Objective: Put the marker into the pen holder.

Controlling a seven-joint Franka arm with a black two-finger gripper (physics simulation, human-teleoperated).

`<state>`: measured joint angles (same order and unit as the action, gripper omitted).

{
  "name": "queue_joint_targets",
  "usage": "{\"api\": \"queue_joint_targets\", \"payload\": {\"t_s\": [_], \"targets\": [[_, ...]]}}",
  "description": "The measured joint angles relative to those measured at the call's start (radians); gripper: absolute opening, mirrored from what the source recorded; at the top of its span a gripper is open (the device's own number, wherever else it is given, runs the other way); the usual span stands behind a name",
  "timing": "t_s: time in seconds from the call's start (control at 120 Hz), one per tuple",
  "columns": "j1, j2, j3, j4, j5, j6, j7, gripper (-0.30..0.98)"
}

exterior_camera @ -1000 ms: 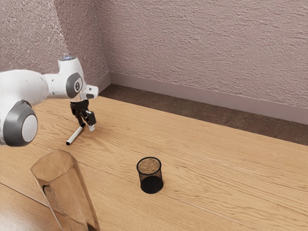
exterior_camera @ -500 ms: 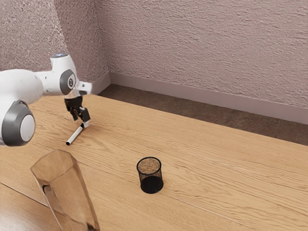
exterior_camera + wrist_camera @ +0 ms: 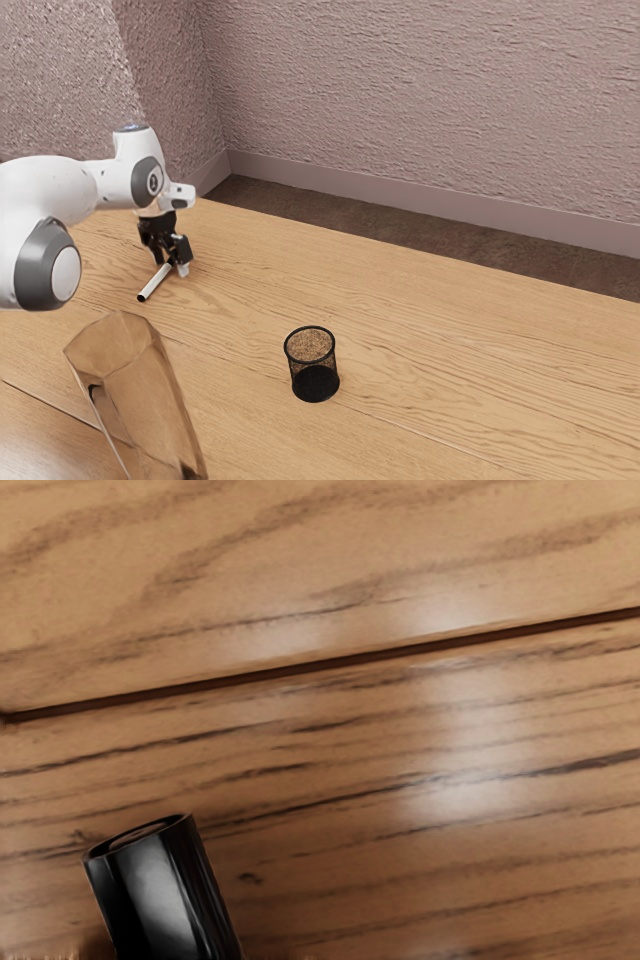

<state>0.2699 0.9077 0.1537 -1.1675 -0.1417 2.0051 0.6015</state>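
Note:
My gripper [image 3: 171, 267] is low over the table at the exterior view's left, its fingers apart and the far end of the white marker [image 3: 155, 283] between or just under them. The marker lies on the wood, its black near end pointing away from the hand. In the wrist view a black end of the marker [image 3: 162, 895] shows large at the lower edge. The black mesh pen holder [image 3: 314, 383] stands upright, well apart from the hand, toward the exterior view's right.
A tall amber glass vase [image 3: 140, 390] stands in the exterior view's lower left, between the camera and the marker. The wooden table [image 3: 450, 350] stretches beyond the pen holder, with a textured wall behind it.
My hand first shifted toward the exterior view's left, then came down and slightly back toward its right, closer over the marker's far end. The marker and pen holder have stayed put.

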Motion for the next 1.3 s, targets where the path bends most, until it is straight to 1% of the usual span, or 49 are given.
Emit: {"api": "queue_joint_targets", "payload": {"t_s": [0.533,0.708,0.967,1.058,1.2,1.3], "targets": [[-0.001,0.001,-0.002,0.027,0.006,-0.064,-0.142,0.58],[0.005,0.000,0.001,0.026,0.006,-0.069,-0.179,0.35],[0.013,0.000,-0.003,0.023,0.006,-0.072,-0.217,0.06],[0.014,0.000,-0.003,0.021,0.008,-0.072,-0.228,-0.01],[0.013,-0.010,-0.010,0.024,0.015,-0.070,-0.245,-0.07],[-0.002,-0.095,-0.020,0.000,0.025,-0.070,-0.257,-0.09]]}}
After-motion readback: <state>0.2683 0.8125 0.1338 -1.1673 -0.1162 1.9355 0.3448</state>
